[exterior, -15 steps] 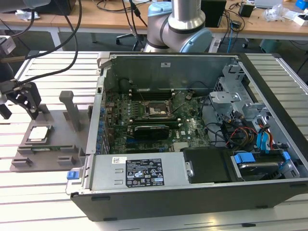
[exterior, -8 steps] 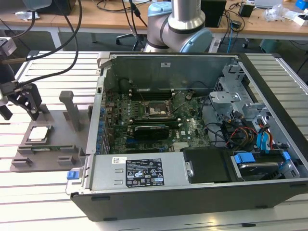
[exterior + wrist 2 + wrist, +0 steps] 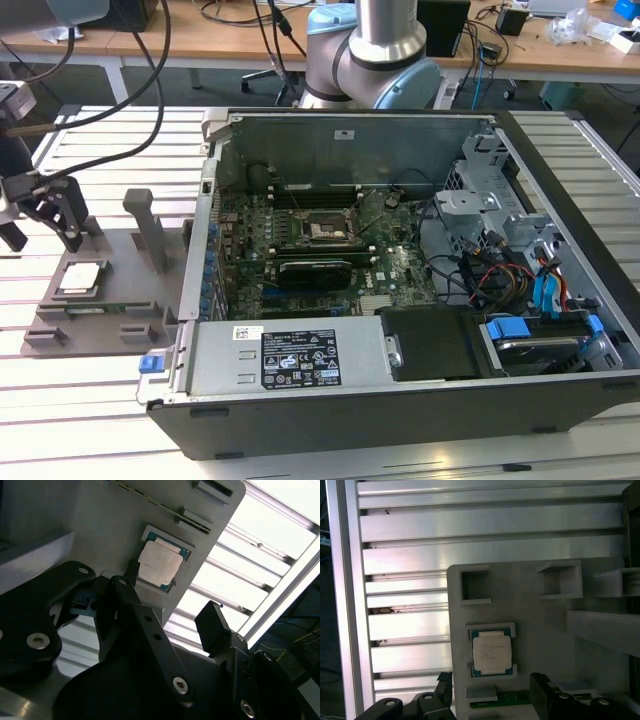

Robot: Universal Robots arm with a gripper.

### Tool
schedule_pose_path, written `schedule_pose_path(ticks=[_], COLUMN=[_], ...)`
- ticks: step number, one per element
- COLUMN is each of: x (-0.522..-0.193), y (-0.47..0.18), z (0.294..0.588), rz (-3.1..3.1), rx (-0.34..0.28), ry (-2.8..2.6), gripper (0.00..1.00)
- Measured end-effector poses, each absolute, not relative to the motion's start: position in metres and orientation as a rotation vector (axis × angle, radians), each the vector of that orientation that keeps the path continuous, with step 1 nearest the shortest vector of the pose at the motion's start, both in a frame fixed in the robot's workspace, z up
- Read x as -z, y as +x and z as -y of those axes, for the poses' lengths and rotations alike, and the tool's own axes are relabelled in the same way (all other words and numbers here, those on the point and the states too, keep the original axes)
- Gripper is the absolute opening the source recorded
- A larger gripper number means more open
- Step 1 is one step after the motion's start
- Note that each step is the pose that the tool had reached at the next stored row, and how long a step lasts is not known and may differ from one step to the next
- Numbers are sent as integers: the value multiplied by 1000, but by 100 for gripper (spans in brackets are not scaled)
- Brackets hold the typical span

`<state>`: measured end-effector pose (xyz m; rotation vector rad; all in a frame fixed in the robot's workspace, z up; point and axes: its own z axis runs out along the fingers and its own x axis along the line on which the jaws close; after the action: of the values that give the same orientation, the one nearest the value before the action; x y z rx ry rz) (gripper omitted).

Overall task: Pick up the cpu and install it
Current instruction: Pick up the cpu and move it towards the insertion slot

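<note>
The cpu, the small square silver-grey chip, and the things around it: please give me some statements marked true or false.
1. The small flat silver-grey cpu lies on the grey plastic tray. True.
2. The black gripper is shut on the cpu. False: it is open and holds nothing.
3. The black square socket frame in the open grey computer case holds no cpu. True.
4. The tray stands inside the case. False: it stands outside, on the exterior view's left of it.
</note>
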<state>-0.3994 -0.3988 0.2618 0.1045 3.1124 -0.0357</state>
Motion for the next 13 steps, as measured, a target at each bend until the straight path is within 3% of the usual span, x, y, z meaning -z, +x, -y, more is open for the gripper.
schedule_pose_path(ticks=[13], x=[-255], y=[-399], z=[399], rz=[-3112], rx=[36], ry=[105], gripper=[72])
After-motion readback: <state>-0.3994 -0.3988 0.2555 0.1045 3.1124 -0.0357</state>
